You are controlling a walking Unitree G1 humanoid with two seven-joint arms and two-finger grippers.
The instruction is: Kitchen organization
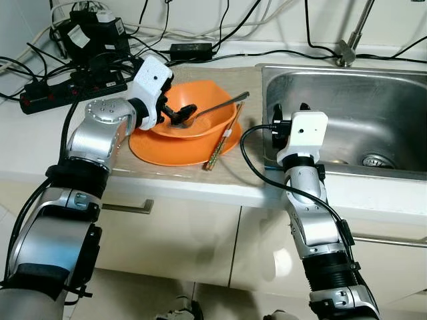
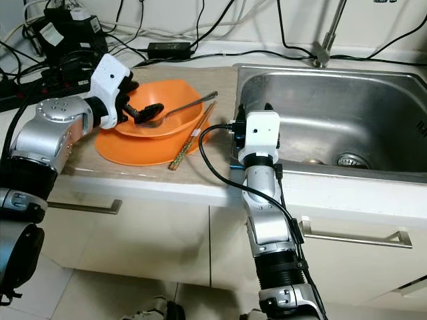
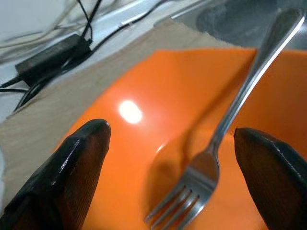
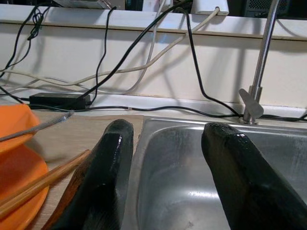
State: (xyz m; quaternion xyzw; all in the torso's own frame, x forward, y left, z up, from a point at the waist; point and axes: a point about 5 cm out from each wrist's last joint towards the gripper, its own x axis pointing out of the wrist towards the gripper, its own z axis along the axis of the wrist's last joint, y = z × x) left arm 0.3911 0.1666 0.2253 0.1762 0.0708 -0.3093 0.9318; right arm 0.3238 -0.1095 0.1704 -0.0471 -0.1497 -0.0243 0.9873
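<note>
Left gripper (image 1: 181, 115) hovering spread over the fork (image 3: 211, 158) in the orange bowl (image 1: 200, 100)

The fork is lying between its parted fingers, tines nearest; thin, stiff, slippery steel, probably best pinched at the neck. Right gripper (image 4: 165, 158) is waiting unclenched, empty, at the sink (image 1: 373, 100) rim, chopsticks (image 1: 223, 139) just beside it. The left fingers are hiding the tines from the head views.

Fork (image 3: 211, 158) btwn open left tool (image 3: 172, 177) fingers; cables (image 1: 80, 73) crowd counter behind bowl (image 1: 193, 110).
</note>
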